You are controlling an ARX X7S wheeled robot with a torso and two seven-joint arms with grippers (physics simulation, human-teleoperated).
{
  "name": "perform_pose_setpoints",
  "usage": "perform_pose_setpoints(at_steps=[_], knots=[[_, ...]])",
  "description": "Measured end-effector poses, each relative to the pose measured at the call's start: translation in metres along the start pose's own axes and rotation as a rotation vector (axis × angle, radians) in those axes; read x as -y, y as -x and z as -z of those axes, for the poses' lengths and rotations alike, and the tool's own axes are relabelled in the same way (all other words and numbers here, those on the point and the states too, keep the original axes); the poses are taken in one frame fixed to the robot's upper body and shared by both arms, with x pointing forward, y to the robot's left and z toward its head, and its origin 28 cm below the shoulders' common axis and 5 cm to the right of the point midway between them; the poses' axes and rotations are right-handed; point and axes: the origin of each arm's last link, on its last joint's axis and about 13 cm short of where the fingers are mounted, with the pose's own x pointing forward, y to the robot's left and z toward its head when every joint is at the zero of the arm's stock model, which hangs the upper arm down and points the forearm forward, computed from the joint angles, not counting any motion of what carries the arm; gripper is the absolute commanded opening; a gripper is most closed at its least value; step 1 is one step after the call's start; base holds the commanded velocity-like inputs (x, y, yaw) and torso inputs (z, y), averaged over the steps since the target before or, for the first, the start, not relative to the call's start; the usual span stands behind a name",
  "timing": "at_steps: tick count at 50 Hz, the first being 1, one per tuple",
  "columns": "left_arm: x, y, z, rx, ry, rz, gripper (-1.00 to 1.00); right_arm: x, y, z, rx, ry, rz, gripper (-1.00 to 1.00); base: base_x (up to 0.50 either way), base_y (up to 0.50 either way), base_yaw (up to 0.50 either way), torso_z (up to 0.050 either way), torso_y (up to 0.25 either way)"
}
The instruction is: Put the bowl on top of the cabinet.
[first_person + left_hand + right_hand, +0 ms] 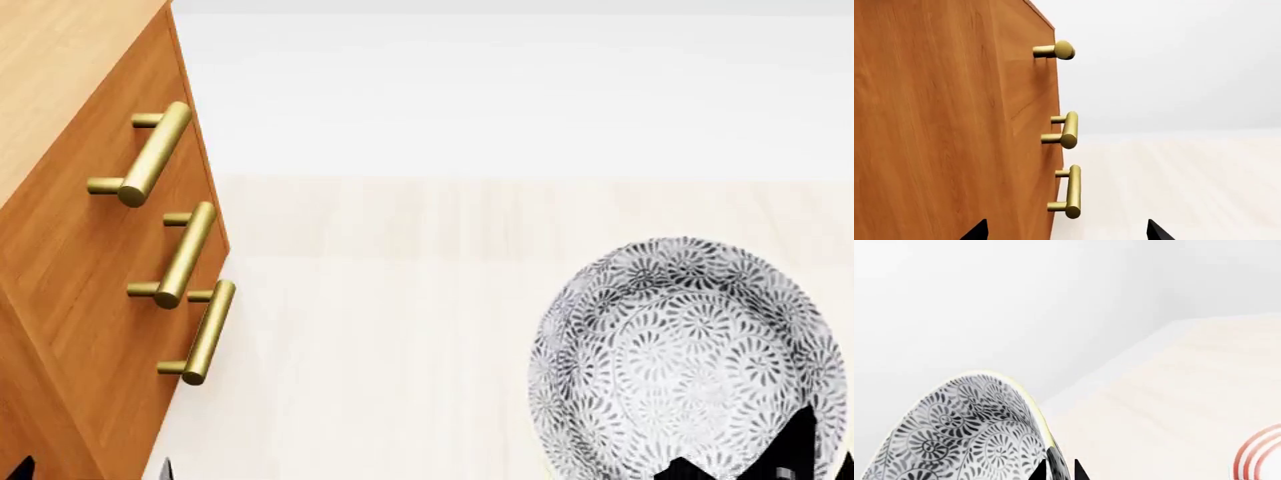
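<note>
The bowl [687, 358] was held up at the lower right of the head view, tilted so its patterned inside faced the camera, well apart from the cabinet [67, 270] at the left. The right end effector [781, 462] was clamped on the bowl's lower rim; in the right wrist view its dark fingertips [1054, 467] pinched the thin edge of the bowl [964, 432] from either side. A red-ringed plate [1261, 452] lay on the pale surface [1174, 390] nearby. The left end effector [1066, 231] stood with its two fingertips spread apart, holding nothing, close beside the cabinet's [941, 125] drawer front and its brass handles [1069, 130].
</note>
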Motion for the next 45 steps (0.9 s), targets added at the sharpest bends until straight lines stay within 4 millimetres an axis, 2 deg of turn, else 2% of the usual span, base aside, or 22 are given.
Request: perform_pose_setpoints(at_steps=[9, 28, 45], knots=[[-0.002, 0.003, -0.017, 0.013, -0.042, -0.006, 1.0, -0.015, 0.001, -0.008, 0.059, 0.084, -0.007, -1.0, 0.0, 0.0, 0.0, 0.0, 0.002], [0.005, -0.004, -0.072, 0.029, -0.079, 0.048, 1.0, -0.043, -0.005, -0.023, 0.172, 0.229, -0.069, -1.0, 0.0, 0.0, 0.0, 0.0, 0.0], [0.015, -0.021, -0.115, 0.031, -0.083, 0.18, 1.0, -0.052, -0.021, -0.02, 0.229, 0.271, -0.154, -1.0, 0.0, 0.0, 0.0, 0.0, 0.0]])
